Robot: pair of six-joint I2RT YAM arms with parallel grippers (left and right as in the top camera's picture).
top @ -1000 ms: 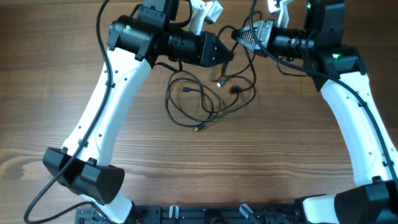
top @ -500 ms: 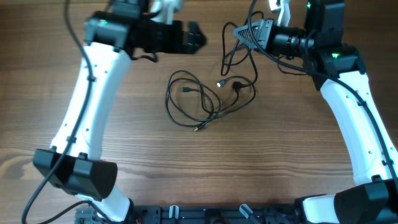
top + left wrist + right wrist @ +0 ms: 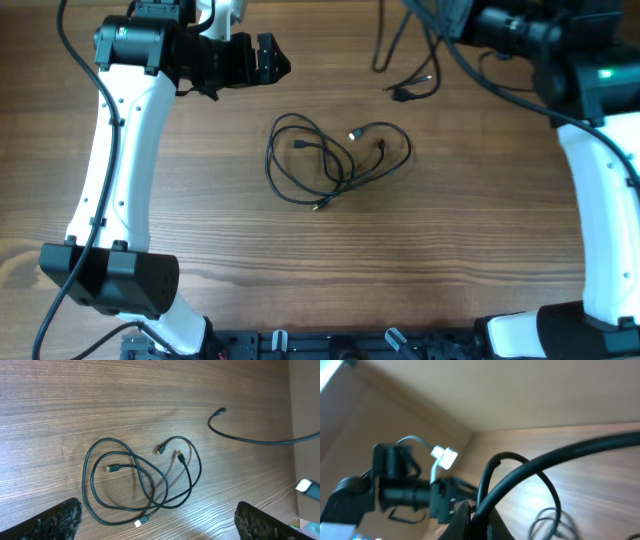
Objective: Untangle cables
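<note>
right tool (image 3: 477,519), clenched on one cable (image 3: 397,93), has pulled it clear of the other cables (image 3: 338,165); left tool (image 3: 270,58) hangs released.

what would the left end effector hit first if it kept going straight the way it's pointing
Most likely the table top, at or beside the tangled cables: the open left end effector points across bare table toward it, with the tangled cables lying off that line. Height is unclear, so it could miss.
</note>
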